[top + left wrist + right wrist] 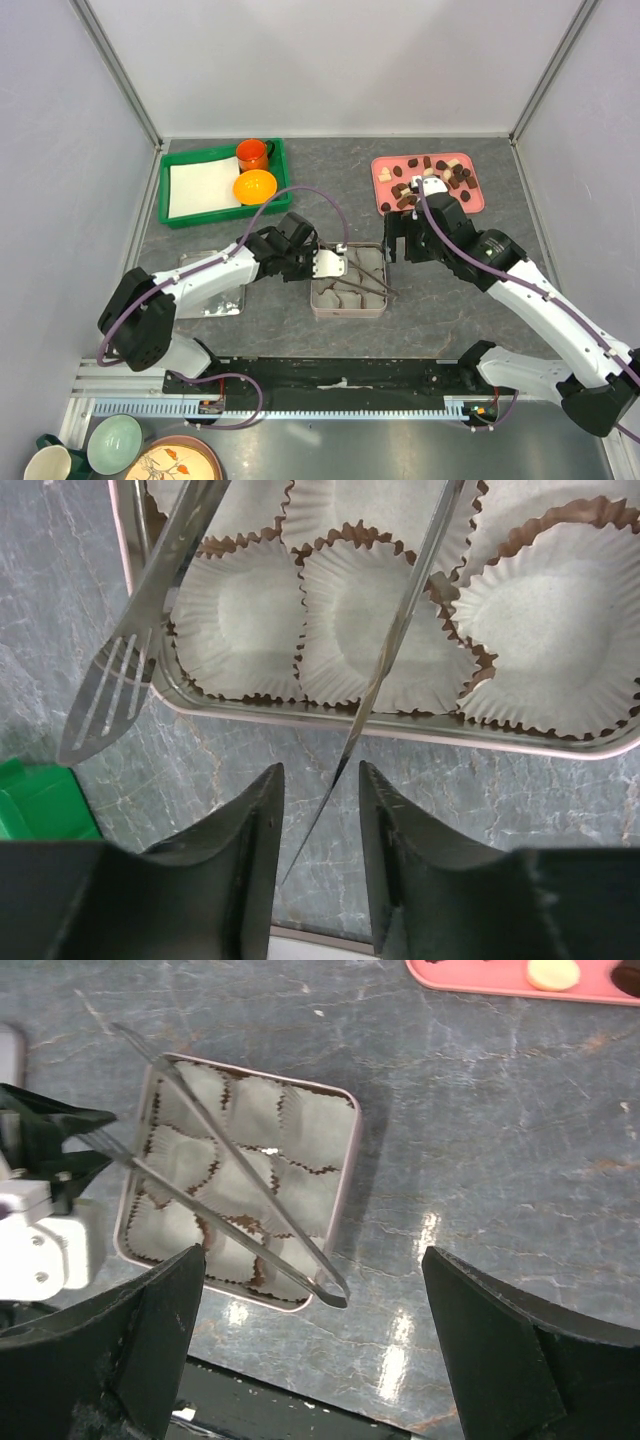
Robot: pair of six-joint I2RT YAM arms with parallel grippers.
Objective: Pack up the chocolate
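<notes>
- Grey, stone-veined table (430, 290) carries everything; its surface shines under the lamps
- Pink tray (385, 170) at the far right holds the chocolate (435, 180): small lumps, mostly dark brown, a few cream, all loose on the tray and none in the tin
- Square pale tin (347, 312) sits in the middle, well apart from that tray, packed with white pleated paper cups (240, 615) edged in brown
- Thin steel tongs (110, 695) lie slantwise across the tin and over the cups, one arm ending in a flat slotted blade that overhangs the rim
- Left gripper (320, 775) is at the tin's left edge, its dark fingers narrowed about the other tong arm, with a gap showing on both sides
- Right gripper (312, 1255) hangs above the table between tin and pink tray, jaws spread wide and holding nothing; its wrist hides the tray's near edge from above
- Green tray (215, 150) at the far left holds a white sheet (203, 188), an orange mug (253, 153) and an orange bowl (255, 186)
- Shiny metal piece (215, 300) lies partly under the left arm
</notes>
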